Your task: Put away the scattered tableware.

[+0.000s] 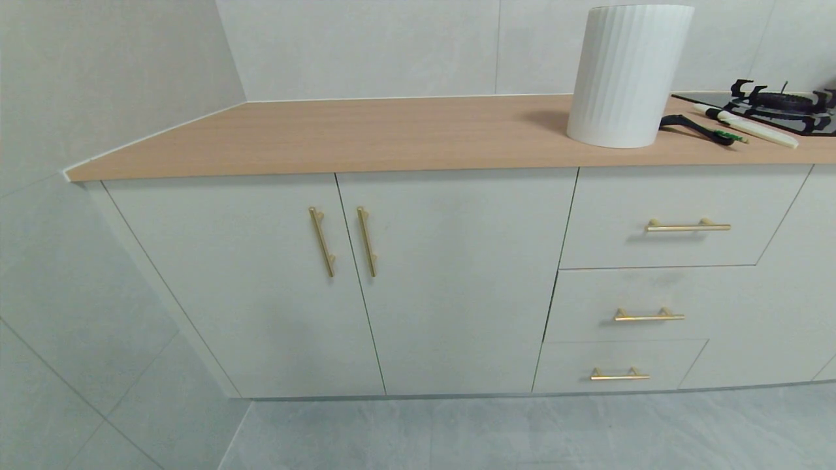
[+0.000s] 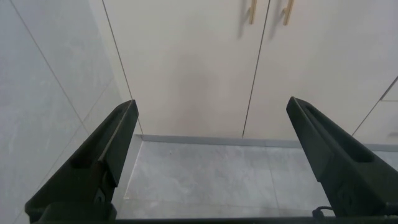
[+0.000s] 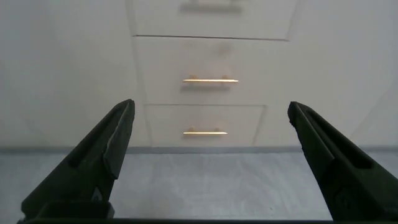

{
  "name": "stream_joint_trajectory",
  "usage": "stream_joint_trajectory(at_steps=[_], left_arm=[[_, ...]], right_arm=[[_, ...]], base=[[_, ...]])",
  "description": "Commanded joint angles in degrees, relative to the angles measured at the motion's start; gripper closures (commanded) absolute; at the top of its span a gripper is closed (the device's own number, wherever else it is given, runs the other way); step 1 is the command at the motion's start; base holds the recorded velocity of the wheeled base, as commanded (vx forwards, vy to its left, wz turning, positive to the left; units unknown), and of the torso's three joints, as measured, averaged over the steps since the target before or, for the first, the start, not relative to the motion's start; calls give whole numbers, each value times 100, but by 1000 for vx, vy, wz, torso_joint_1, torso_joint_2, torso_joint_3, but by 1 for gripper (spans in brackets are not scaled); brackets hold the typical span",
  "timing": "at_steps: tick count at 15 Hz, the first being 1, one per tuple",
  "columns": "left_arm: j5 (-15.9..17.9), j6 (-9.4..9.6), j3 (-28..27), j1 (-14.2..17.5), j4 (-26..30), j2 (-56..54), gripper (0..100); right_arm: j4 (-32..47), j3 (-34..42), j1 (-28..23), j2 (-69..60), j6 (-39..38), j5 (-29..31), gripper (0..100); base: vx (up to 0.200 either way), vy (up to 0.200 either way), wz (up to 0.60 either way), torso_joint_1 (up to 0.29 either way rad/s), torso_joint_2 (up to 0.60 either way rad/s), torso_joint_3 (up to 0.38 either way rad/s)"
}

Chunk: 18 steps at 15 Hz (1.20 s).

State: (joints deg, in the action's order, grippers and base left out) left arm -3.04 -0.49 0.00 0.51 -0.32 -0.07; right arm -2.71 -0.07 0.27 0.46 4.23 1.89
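Landmark: white ribbed container (image 1: 628, 75), upright on the wooden countertop (image 1: 366, 134).

- Tableware: black-handled utensil (image 1: 682, 121) lies flat on the countertop just beside the container's base, on its right side. Touching or not, can't tell.
- White-handled utensil (image 1: 757, 129) lies just past the black one, farther from the container. Its far end is at the edge of the gas stove (image 1: 784, 104).
- Neither utensil is in a gripper.

Left gripper (image 2: 211, 165):
- Fingers (image 2: 102, 162) spread wide, nothing between them.
- Held low and well below the container, off to its left. It points at the bottom of the double cabinet doors (image 2: 186, 68), and floor tile (image 2: 205, 180) shows between the fingers.
- Lower ends of the gold door handles (image 2: 252, 11) are beyond it.

Right gripper (image 3: 211, 165):
- Fingers (image 3: 102, 158) also wide apart, nothing held.
- Held low, roughly under the container, facing the drawer stack (image 3: 211, 62).
- The two lower drawers' gold handles (image 3: 210, 79) line up between the fingers, and floor shows beneath.
- Clear of the drawer fronts, no contact.
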Motion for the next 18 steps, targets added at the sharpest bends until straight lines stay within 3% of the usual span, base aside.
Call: stream_joint_trajectory(at_steps=[1,3,6,18], left_arm=[[-4,-4,0,2,-3,7,0],[-4,-4,0,2,-3,7,0],[-4,-4,0,2,-3,7,0],[5,5,0,2,-3,7,0]], right_arm=[[33,-1,-9,-46,43,-347,0],[16,-10,-18,-46,-361,-321,0],[367,-10,-36,-46,-344,215,0],[288,-1,-27,-46,-335,136,0]], base=[[0,0,0,0,0,0],[0,0,0,0,0,0],[0,0,0,0,0,0],[0,0,0,0,0,0]])
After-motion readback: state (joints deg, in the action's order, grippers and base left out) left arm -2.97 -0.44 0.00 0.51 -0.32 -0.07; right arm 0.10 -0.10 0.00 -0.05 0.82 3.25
